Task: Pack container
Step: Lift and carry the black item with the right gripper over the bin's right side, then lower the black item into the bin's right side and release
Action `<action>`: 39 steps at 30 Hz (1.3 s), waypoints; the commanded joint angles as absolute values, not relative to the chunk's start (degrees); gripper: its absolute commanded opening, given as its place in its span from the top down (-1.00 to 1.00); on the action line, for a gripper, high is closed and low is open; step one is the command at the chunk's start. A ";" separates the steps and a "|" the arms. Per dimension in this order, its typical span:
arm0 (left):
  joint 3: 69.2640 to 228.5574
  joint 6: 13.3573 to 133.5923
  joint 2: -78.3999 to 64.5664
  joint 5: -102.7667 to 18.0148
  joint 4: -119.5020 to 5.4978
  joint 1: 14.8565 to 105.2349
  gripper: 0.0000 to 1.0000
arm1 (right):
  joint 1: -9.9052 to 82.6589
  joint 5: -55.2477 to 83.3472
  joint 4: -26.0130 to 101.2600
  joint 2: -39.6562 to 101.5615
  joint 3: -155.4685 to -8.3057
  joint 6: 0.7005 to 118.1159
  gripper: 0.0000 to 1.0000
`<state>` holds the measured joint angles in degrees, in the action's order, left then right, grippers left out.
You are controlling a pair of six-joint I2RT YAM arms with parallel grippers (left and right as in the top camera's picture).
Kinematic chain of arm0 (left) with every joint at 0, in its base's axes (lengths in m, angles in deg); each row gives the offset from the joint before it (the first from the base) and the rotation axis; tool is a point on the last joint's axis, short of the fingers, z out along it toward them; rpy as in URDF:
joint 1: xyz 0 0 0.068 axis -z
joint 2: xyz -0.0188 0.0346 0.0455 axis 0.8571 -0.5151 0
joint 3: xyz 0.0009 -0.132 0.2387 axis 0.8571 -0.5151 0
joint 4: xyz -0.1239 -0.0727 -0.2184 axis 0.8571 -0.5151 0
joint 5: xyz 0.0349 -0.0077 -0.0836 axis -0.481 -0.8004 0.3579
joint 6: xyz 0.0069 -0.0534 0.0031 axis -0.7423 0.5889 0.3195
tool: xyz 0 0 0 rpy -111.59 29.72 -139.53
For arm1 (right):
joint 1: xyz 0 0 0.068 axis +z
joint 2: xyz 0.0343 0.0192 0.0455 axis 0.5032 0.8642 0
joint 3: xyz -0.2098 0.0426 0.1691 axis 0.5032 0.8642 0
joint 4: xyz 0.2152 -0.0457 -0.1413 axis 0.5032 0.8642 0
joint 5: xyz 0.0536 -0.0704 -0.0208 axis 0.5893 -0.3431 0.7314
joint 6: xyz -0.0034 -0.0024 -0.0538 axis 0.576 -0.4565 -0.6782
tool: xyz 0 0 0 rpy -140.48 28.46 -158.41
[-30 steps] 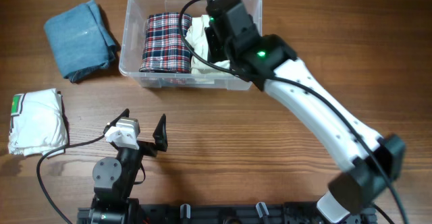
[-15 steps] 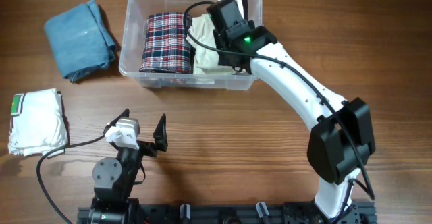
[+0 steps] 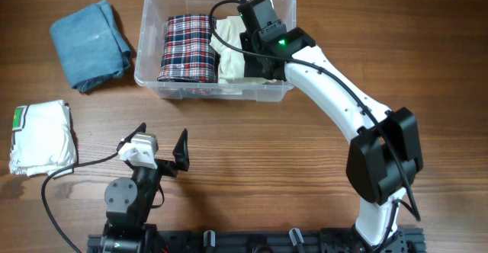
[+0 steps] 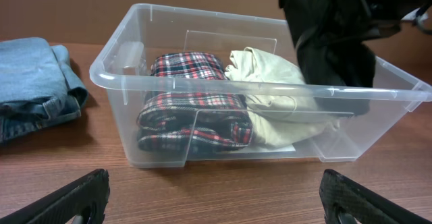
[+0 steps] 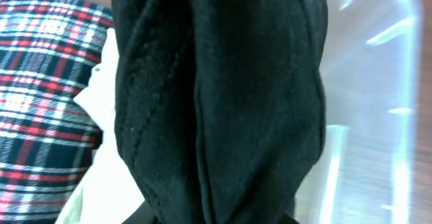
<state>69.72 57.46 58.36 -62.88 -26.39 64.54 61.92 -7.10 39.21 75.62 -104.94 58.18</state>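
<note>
Well left of the container point(image 3: 141, 55), out on the table point(image 3: 252, 169): folded jeans point(image 3: 88, 43) level with it, a folded white cloth point(image 3: 42, 137) nearer the front. Neither packed yet. In front of the container and a little left, parked low: left gripper point(image 3: 158, 145), spread wide, holding nothing.

Container itself at the back middle of the table, upright, open-topped. Inside at its left end, a rolled plaid shirt point(image 3: 187, 47); pressed against that, mid-container, a crumpled cream cloth point(image 3: 229, 55). Over the container's right part, just right of the cream cloth: right gripper point(image 3: 258, 20), pinched on a black cloth point(image 5: 216, 102) hanging down, lower end apparently below the rim. Toward the right wall, bare floor.

Step in hand, at a guess: placing the black cloth, third item in. Next move likely calls for lowering into that free right end, opening up only once settled, then lifting straight out to avoid dragging fabric back.
</note>
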 commanded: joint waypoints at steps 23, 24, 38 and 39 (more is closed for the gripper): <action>69.35 57.55 58.56 -63.01 -26.48 64.78 -0.99 | 62.09 -12.54 49.33 78.98 -122.57 59.12 0.44; 69.35 57.55 58.56 -63.01 -26.48 64.78 -0.99 | 61.81 -12.39 49.48 78.98 -122.55 58.97 0.44; 69.35 57.55 58.56 -63.01 -26.48 64.78 -1.00 | 58.00 -4.17 50.55 79.97 -122.09 59.10 0.45; 69.35 57.55 58.56 -63.01 -26.48 64.78 -1.00 | 57.98 -4.17 50.57 80.19 -121.90 59.19 0.45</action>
<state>69.72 57.46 58.36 -62.88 -26.39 64.54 57.65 -5.76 50.95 79.14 -121.00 59.76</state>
